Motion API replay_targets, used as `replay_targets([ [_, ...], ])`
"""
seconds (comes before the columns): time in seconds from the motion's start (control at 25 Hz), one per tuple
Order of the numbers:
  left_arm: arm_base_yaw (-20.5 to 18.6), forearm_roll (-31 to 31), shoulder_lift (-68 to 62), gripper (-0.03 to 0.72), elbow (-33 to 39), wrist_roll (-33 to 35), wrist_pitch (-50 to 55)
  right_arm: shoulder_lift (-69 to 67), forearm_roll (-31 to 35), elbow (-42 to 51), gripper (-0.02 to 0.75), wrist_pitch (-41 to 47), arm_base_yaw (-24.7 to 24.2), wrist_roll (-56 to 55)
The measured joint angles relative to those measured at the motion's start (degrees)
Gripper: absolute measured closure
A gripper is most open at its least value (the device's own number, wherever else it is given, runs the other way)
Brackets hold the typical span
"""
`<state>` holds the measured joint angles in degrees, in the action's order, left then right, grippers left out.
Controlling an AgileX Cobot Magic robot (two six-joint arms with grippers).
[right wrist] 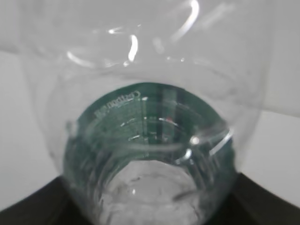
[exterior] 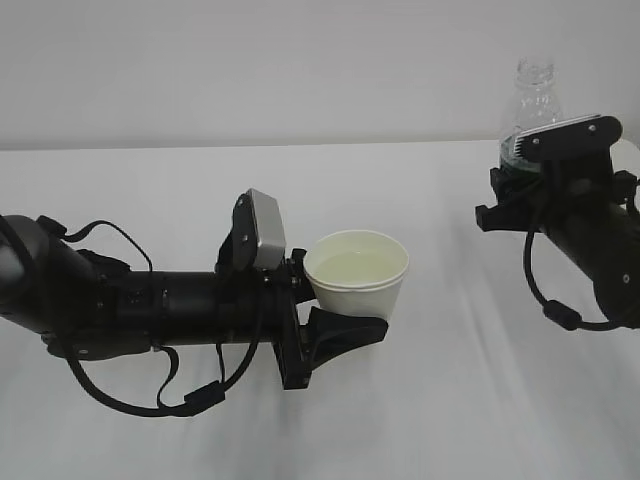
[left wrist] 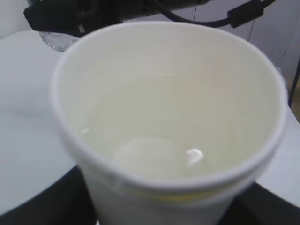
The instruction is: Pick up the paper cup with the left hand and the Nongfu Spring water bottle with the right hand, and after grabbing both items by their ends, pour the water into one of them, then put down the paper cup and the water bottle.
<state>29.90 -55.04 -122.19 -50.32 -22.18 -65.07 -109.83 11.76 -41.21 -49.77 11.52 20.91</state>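
The paper cup (exterior: pixel 357 272) is seen upright near the middle of the white surface (exterior: pixel 420 400), off-white, tapered, with a rolled rim. It is gripped at its lower part by the jaws of the left hand (exterior: pixel 330 325), which are closed on it. Inside the cup, water (left wrist: pixel 154 140) is seen, clear, with a bright glint near the bottom; the pale cream inner wall is visible through it.

The water bottle (exterior: pixel 530 105) is held upright at the far right, well apart from the cup. It is clear plastic, capless, with a dark green label band (right wrist: pixel 140 122) bearing white text. The jaws of the right hand (exterior: pixel 545 165) are closed on its lower part, around the label. Whether water is left in the bottle cannot be told.

In the left wrist view, dark cables (left wrist: pixel 206 16) and part of the other arm are seen beyond the rim of the cup. Nothing lies between cup and bottle.
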Motion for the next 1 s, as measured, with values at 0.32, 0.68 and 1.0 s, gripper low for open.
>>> replay_targets([
  [0.32, 0.00, 0.00, 0.00, 0.238, 0.00, 0.00, 0.00, -2.52, 0.00, -0.13, 0.290, -1.28, 0.00, -4.58],
  [0.68, 0.00, 0.10, 0.00, 0.239, 0.00, 0.00, 0.00, -6.07, -0.45, -0.36, 0.290, -3.60, 0.00, -11.41],
  [1.0, 0.00, 1.24, 0.00, 0.239, 0.00, 0.28, 0.00, -7.63, -0.67, -0.36, 0.290, -5.77, 0.00, -12.43],
])
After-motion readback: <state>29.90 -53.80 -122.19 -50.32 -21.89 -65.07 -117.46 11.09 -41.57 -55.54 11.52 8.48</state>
